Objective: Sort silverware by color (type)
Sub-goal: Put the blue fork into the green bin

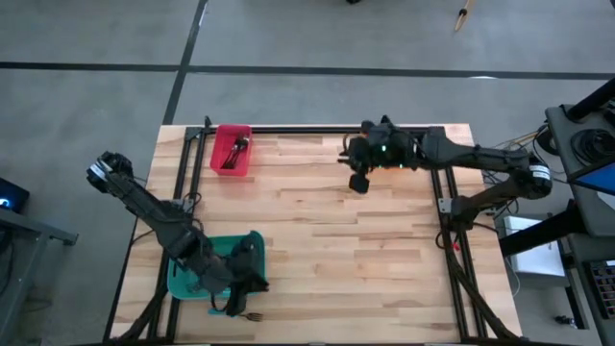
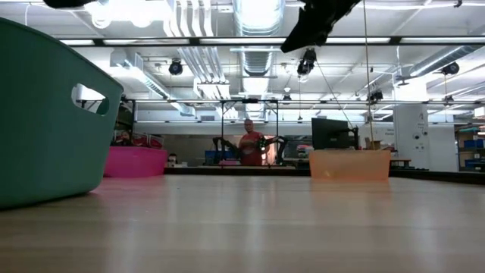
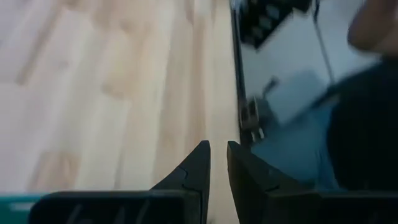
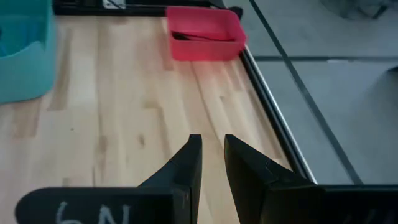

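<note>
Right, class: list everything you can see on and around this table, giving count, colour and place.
table: one, light wood.
red bin: one, table's upper-left corner in the high view.
silverware: count unclear, dark, inside the red bin.
teal bin: one, lower-left corner, under the left arm.
orange bin: one, seen in the low view only.
fork: one, colour unclear, beside the teal bin.
person: one, red top, room behind.
left end effector: by the fork.
right end effector: upper middle, empty.

Bins: red (image 1: 232, 151), teal (image 1: 184, 281), orange (image 2: 349, 164); forks: perhaps three.
</note>
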